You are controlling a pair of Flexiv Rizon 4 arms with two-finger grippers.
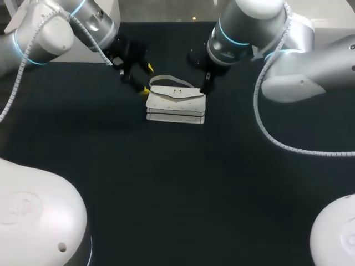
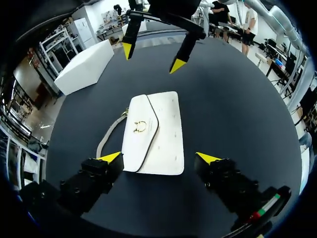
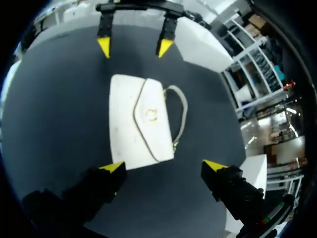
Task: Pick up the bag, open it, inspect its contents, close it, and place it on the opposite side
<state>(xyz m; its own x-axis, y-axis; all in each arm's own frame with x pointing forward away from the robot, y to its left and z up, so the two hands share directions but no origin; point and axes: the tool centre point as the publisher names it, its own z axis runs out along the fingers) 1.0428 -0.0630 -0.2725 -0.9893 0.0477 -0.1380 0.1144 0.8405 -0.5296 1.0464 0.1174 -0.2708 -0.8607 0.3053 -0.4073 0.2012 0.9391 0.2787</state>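
From above, the white bag (image 1: 176, 104) lies closed on the dark bench (image 1: 166, 183), between the left gripper (image 1: 147, 78) and the right gripper (image 1: 206, 83). From the left wrist, the left gripper (image 2: 158, 158) gapes wide and grips nothing, with the bag ahead of and below its fingers. From the right wrist, the right gripper (image 3: 163, 166) gapes equally wide and empty, the bag (image 3: 141, 119) just ahead of it.

Dark matte table (image 1: 177, 183) spans view; lighting soft, even.
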